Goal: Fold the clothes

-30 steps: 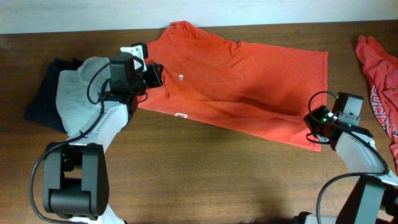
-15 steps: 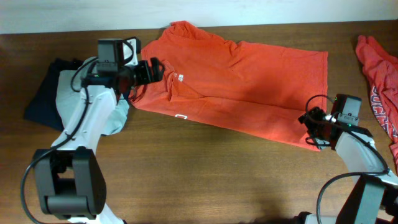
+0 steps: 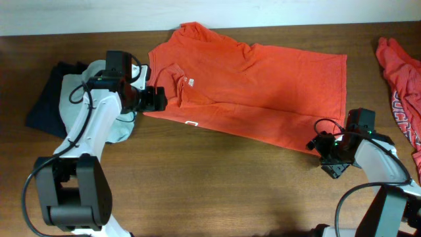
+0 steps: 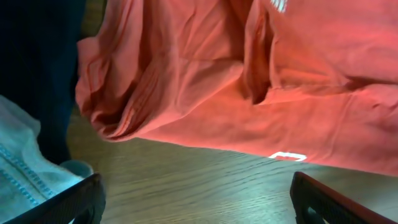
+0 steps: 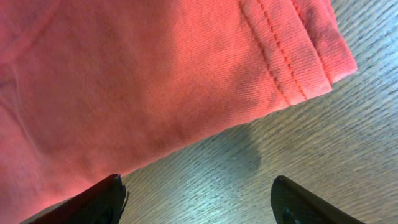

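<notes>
Left claw (image 3: 158,99) open: jaws spread wide, nothing between them, low over the tabletop (image 3: 217,184). Just ahead of it is the bunched edge of the orange-red T-shirt (image 3: 263,85), which lies spread flat between the two claws. Beside and behind it — light grey garment (image 3: 75,108) lying on the dark navy garment (image 3: 43,99). Right claw (image 3: 323,157) open and empty — the shirt's stitched hem corner lies just ahead, apart from its fingers. Second orange-red shirt (image 3: 401,72) lies crumpled well off to its outer side.
</notes>
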### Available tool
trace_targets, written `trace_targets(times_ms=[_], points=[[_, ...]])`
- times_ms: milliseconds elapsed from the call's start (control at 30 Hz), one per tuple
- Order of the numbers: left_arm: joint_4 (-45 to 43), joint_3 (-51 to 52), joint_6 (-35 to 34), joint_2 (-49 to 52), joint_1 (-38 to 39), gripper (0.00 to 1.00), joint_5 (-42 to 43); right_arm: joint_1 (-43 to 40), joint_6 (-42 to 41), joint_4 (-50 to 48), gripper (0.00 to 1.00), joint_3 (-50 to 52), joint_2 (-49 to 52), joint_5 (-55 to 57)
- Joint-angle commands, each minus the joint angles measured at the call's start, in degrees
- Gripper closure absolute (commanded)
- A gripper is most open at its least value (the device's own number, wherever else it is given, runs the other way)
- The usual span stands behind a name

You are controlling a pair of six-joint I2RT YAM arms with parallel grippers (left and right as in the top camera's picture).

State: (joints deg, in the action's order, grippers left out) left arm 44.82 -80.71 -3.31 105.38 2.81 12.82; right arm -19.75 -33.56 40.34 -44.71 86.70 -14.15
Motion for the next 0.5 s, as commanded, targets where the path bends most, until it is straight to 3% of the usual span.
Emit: trace_targets(times_ms=[0,133,233,333,400,467], points=[[0.0,1.4,1.46,0.81,0.02,0.06,-1.33,-0.15,-0.39,0.42,0.2,-0.57,0.26,-0.87],[-0.33,1.4,1.46,0.81,0.02,0.06,-1.31,-0.15,-3.39,-0.83,0.22,-0.44,2.21,-0.59],[-0.57,1.4,1.46,0.81,0.02,0.05,-1.31,-0.15,-5.49,-3.63,0.33,-0.17,5.29,-0.61],[-0.59,1.4,1.46,0.81,0.02,0.06,-1.31,-0.15,-6.54,-7.1,0.38,-0.17,9.25,-0.5],[-0.59,1.4,1.46,0.81,0.02,0.06,-1.31,-0.26,-6.56,-10.47,0.5,-0.2,12.39,-0.46],[-0.55,1.4,1.46,0.81,0.02,0.05,-1.33,-0.26,-5.79,-11.28,0.76,-0.2,12.92,-0.07]])
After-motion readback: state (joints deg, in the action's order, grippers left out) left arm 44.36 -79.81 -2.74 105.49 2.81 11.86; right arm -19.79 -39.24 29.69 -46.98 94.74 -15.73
